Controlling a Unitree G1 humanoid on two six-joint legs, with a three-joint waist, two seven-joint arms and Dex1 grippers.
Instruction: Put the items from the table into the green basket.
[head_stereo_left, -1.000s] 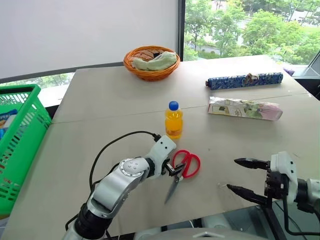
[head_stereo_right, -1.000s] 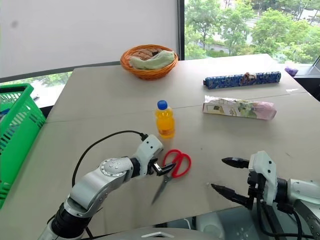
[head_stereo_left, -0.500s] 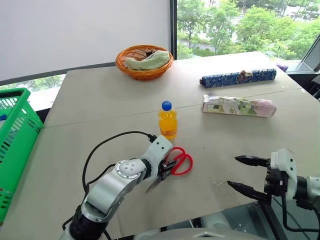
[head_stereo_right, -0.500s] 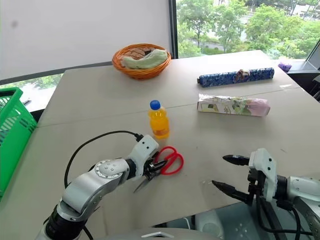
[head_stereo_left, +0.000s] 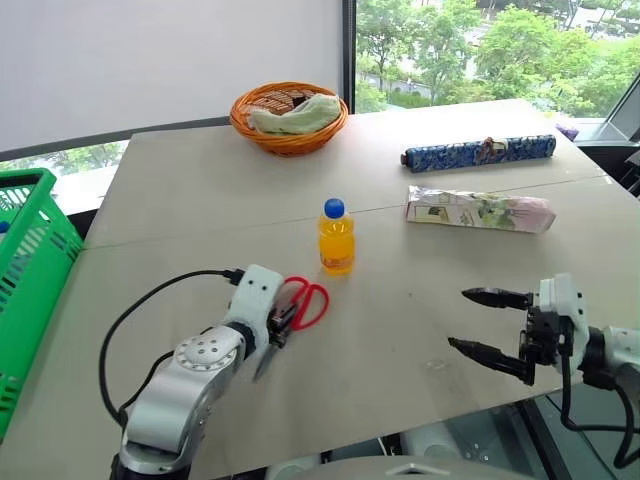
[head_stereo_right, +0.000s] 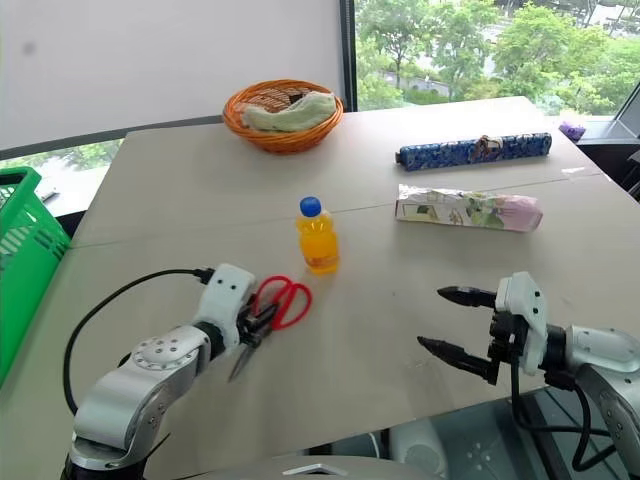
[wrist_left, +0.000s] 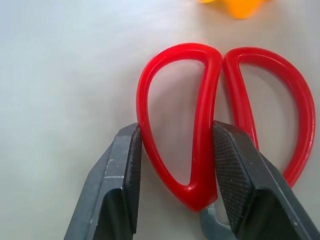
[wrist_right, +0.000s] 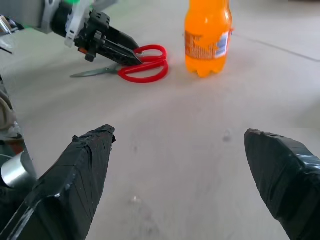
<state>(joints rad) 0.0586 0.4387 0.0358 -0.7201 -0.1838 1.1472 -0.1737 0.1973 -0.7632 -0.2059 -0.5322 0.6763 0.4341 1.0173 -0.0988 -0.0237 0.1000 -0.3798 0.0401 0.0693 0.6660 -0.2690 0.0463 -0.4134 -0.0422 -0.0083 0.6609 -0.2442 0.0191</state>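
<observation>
**Scissors gripped by one handle loop, basket well off to the left**

Scissors (head_stereo_left: 296, 304) sit low over the table (head_stereo_left: 180, 210), near the bottle (head_stereo_left: 337, 237). Left pincer (wrist_left: 175, 165) is clamped across a single red loop, with the blades trailing free. Right pincer (head_stereo_right: 455, 322) is wide, holding nothing. Green basket (head_stereo_left: 30, 290) stands beyond the table's left edge.

Risk: with only one loop held, the scissors may pivot or slip out in transit, or the hanging blades may catch the basket's rim.
</observation>
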